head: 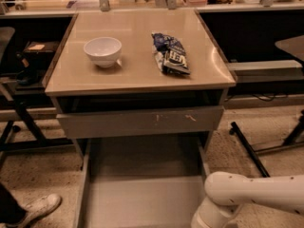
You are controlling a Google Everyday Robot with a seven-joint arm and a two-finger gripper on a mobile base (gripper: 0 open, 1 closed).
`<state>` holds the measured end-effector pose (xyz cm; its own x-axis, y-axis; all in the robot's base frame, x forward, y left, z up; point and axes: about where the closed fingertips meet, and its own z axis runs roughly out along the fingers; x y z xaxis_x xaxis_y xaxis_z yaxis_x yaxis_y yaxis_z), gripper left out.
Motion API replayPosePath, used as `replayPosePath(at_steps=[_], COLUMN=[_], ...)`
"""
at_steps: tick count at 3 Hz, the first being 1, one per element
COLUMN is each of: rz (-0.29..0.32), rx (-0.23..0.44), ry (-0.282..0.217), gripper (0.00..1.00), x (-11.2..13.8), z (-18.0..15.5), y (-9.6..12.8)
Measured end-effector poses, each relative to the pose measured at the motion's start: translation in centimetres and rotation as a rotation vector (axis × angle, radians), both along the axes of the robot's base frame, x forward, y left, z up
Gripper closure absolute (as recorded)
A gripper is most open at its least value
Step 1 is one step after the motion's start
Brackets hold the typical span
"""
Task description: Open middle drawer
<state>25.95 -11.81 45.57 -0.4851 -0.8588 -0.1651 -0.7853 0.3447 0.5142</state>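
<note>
Grey middle drawer (142, 201) out, jaws unseen below.

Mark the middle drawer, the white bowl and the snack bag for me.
middle drawer (142, 201): camera view, bare grey interior floor.
white bowl (102, 58): camera view, front outer wall.
snack bag (171, 53): camera view, middle of the printed face.
end effector: not in view, below the bottom edge past the arm (247, 194).

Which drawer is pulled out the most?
The middle drawer, low down: its bare grey inside shows. The scratched drawer front above it is almost shut. The gripper is out of view, below the white arm.
</note>
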Motion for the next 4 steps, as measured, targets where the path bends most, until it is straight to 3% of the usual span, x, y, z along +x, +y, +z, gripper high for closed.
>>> replayPosePath(at_steps=[2, 3, 4], rz=[-0.005, -0.048, -0.130], rx=[0.016, 0.054, 0.063], ry=[-0.003, -0.070, -0.166], gripper=[0.00, 0.00, 0.00], x=[0.5, 2.6, 3.6], z=[0.1, 2.7, 8.1], y=[0.2, -0.5, -3.9])
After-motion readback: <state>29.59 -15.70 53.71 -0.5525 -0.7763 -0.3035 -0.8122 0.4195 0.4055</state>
